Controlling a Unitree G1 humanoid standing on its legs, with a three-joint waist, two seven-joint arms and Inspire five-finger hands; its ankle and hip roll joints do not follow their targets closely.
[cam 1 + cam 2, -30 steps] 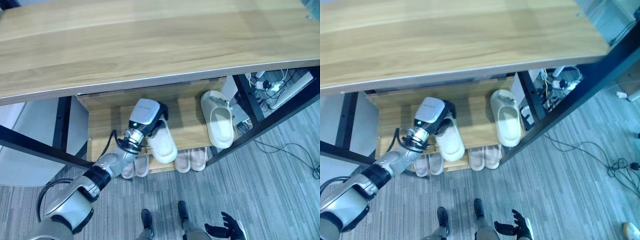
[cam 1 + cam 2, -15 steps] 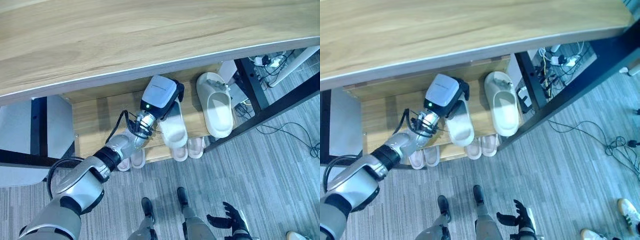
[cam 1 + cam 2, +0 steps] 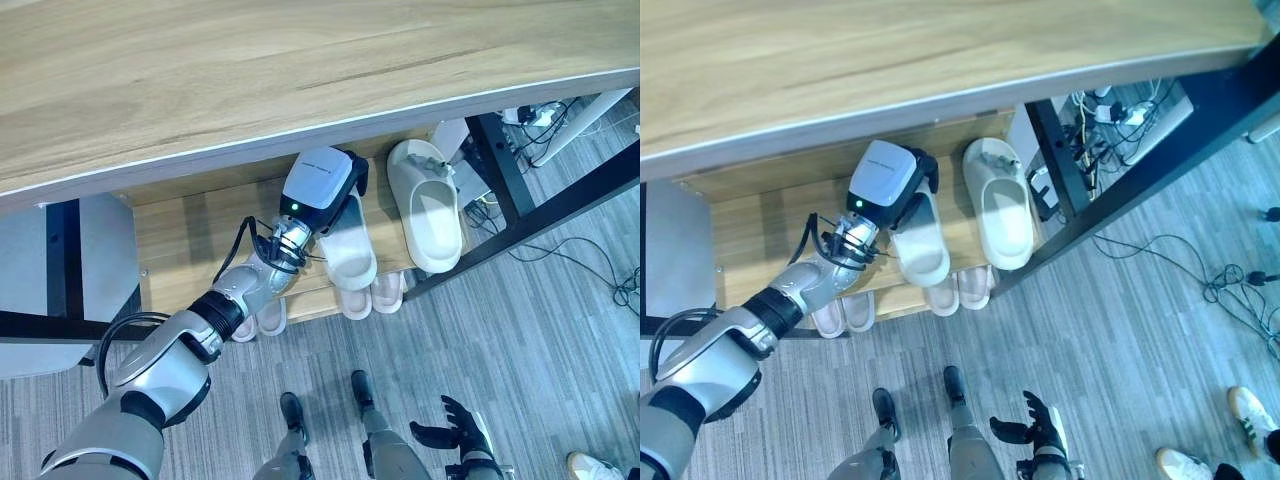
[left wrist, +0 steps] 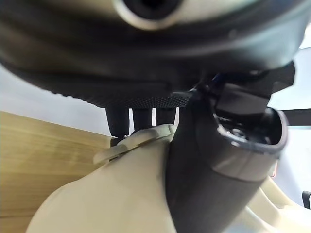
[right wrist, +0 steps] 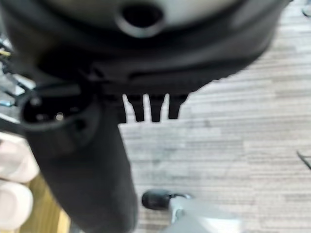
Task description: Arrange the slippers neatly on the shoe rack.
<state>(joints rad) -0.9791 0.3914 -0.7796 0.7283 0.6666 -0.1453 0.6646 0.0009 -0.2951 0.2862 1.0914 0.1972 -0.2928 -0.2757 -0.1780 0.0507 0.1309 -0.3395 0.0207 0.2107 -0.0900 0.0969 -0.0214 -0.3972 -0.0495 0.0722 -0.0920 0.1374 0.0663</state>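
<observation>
Silver-grey arm [image 3: 165, 365], dark hand [image 4: 228, 160]

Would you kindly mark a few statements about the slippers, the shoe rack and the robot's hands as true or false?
1. The left hand holds a cream slipper over the rack's upper shelf. True.
2. A second cream slipper lies on that shelf, to the right of the held one. True.
3. The right hand grips a slipper. False: it hangs open above the grey floor, holding nothing.
4. The lower shelf is bare. False: pale pink slippers poke out from it.
5. The held slipper is black. False: it is cream.
</observation>
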